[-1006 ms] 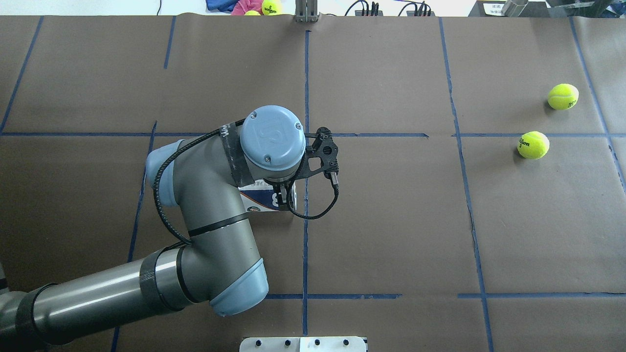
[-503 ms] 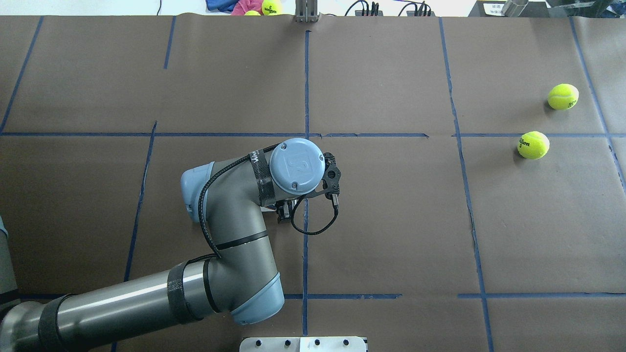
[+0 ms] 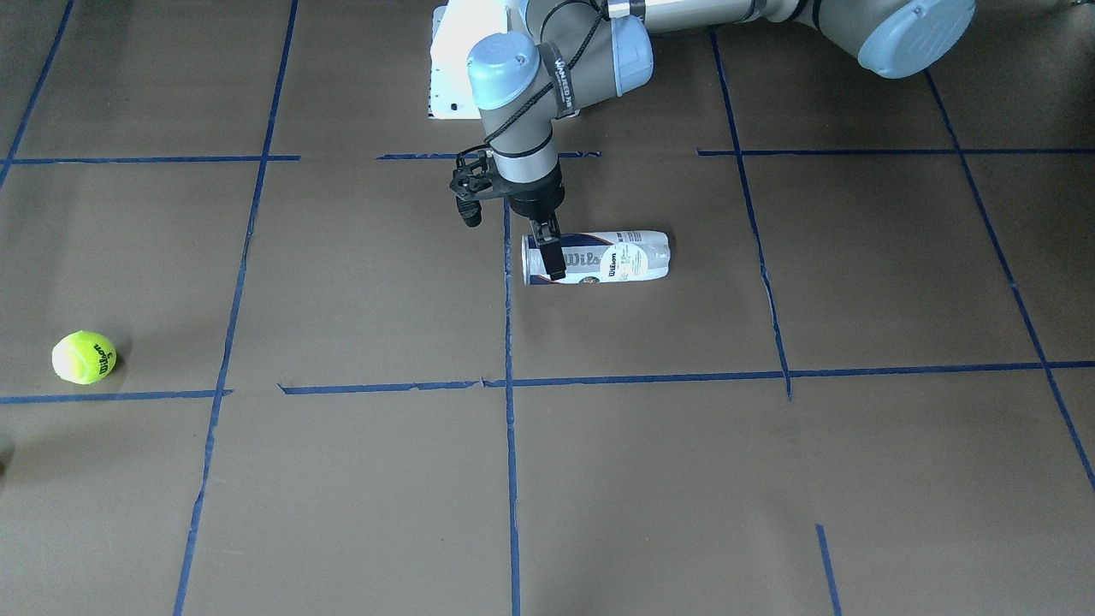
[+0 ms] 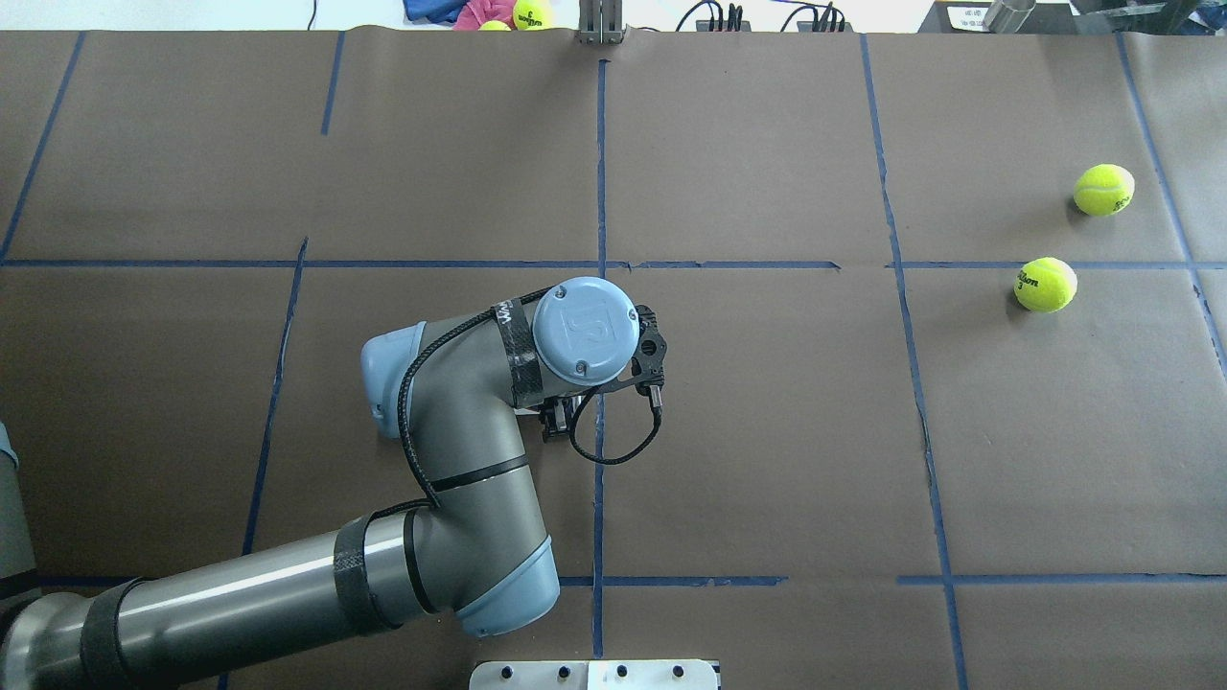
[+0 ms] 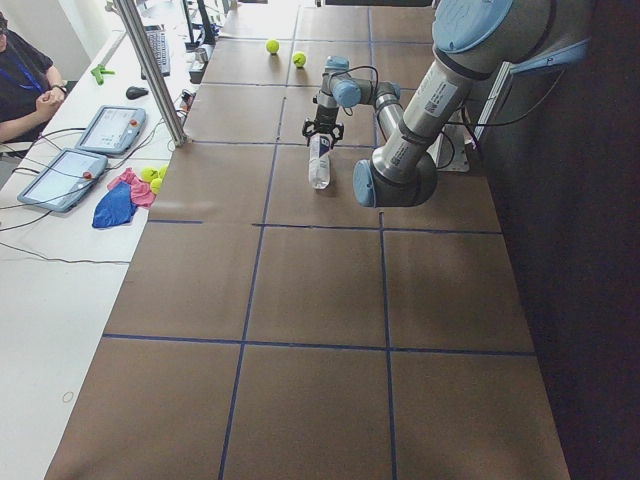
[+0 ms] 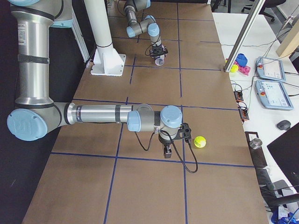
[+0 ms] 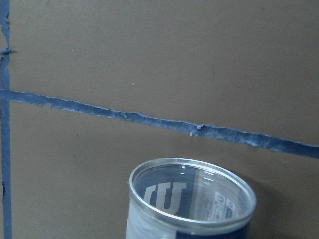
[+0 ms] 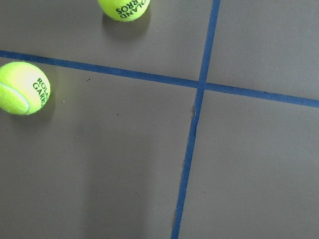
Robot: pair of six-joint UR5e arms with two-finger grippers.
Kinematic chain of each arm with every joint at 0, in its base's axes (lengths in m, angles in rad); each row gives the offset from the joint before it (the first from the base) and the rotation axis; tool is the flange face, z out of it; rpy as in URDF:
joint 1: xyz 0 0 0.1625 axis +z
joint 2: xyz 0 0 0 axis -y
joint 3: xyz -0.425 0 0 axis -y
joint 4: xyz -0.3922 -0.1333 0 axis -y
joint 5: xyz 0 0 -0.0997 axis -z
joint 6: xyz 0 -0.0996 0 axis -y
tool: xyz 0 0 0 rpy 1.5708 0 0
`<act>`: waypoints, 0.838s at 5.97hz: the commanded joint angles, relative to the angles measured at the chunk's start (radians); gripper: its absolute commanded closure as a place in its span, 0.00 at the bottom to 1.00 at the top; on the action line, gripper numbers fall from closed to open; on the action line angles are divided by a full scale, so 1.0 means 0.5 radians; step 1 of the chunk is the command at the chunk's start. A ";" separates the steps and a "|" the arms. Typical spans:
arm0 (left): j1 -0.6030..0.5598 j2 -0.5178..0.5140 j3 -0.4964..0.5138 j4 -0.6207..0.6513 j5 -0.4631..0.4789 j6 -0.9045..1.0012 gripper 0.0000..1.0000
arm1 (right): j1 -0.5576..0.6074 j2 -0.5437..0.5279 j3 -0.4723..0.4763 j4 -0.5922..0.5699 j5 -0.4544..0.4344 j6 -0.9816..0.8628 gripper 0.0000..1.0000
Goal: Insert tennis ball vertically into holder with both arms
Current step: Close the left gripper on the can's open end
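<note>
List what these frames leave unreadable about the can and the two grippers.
- Front view: one finger of the left gripper crosses the holder; the other is behind it, so the grip is unconfirmed.
- Overhead: the left arm covers the holder.
- Right gripper: shows only in the right-side view, where its opening can't be read.

Bright, even overhead light w/ soft shadow beside tennis ball (image 3: 84, 357); pics sharp thru-out.
</note>
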 commanded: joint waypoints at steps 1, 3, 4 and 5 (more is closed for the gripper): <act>0.013 -0.026 0.056 -0.015 -0.001 -0.003 0.01 | -0.003 0.000 0.000 0.000 0.000 -0.002 0.00; 0.019 -0.027 0.062 -0.018 -0.004 -0.003 0.02 | -0.003 0.000 -0.003 0.000 -0.003 -0.002 0.00; 0.029 -0.027 0.086 -0.070 -0.004 -0.006 0.02 | -0.006 0.003 -0.003 0.000 -0.003 -0.002 0.00; 0.029 -0.027 0.126 -0.104 -0.004 -0.003 0.02 | -0.009 0.003 -0.003 0.000 -0.003 0.001 0.00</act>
